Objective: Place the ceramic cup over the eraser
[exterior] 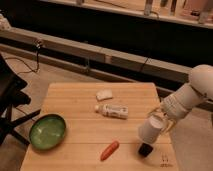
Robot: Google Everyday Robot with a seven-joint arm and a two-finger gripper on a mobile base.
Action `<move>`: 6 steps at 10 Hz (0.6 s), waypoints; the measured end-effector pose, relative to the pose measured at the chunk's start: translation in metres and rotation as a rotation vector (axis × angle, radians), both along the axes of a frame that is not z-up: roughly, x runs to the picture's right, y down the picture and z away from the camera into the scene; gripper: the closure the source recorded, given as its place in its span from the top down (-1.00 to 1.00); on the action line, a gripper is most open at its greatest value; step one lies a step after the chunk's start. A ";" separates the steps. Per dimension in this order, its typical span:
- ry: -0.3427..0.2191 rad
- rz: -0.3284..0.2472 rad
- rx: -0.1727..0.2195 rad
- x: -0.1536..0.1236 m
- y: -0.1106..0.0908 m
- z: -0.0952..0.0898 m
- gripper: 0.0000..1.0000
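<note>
Eraser: small black blocky eraser [145,149], near the front right edge of my light wooden slatted table [75,105]; it sits just below and in front of the cup, and I cannot tell whether the two touch.
Cup: plain white, slightly tapered ceramic cup [152,129], held off the table and tilted, its wide end pointing down and to the left, right above the eraser.
Gripper: my gripper [164,119] is at the cup's upper right side, clamped on the cup, reaching in from the right edge of the table.
Arm: my white, rounded arm [192,92] runs from the right border of the view down and left to the cup.
Carrot: small orange carrot [109,150], lying slantwise on the table to the left of the eraser, apart from it.
Bowl: round green bowl [47,131], upright near the front left corner.
Bottle: white labelled bottle [112,110], lying on its side around the middle of the table, left of the cup.
Lump: whitish flat lump [104,94], just beyond the bottle, toward the far edge.
</note>
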State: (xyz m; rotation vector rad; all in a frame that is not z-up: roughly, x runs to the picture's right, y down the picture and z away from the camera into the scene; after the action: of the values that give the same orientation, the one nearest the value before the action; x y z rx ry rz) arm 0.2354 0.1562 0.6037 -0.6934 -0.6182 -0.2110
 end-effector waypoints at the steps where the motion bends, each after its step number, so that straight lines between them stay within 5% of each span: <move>1: -0.006 0.006 -0.001 0.002 0.001 -0.002 -1.00; 6: -0.037 0.004 -0.050 0.007 0.025 -0.010 -1.00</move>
State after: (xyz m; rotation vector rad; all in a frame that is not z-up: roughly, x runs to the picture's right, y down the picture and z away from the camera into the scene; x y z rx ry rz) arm 0.2424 0.1811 0.5938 -0.7375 -0.6620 -0.2051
